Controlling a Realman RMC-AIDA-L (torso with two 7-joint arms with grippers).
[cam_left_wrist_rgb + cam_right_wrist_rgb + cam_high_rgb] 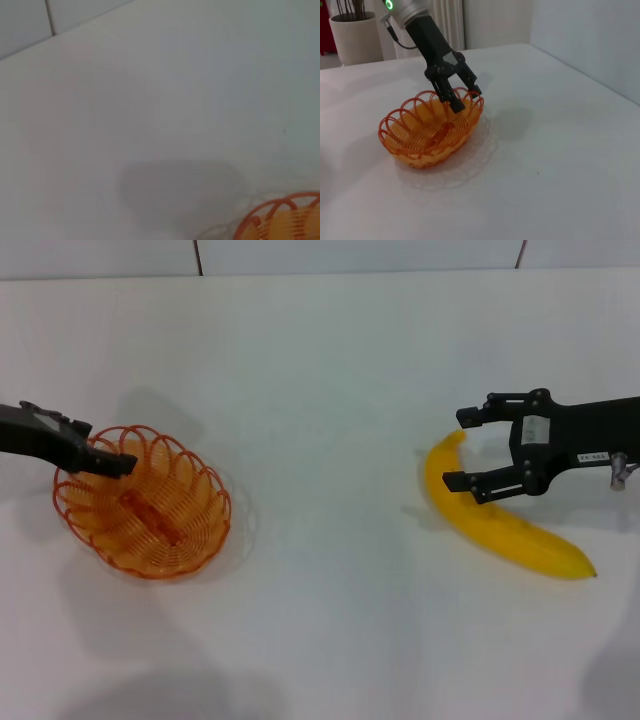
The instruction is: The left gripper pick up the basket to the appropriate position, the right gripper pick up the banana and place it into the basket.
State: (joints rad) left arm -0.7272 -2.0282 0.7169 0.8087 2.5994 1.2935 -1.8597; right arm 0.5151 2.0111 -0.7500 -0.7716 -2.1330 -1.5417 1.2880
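My left hand [112, 466] is open at the rim of the basket [142, 502], which looks tilted and partly off the table [330, 370] at my left. My right hand [463, 450] hovers wide open over the upper end of the banana [500, 522], lying well apart from the basket, holding nothing. I judge the grasp is best made lower and nearer mid-length, fingers straddling the fruit squarely before closing.

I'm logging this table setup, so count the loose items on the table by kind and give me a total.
Basket: 1, orange wire, with the left gripper at its rim.
Banana: 1, yellow, with the right gripper open around its upper end.
Total: 2
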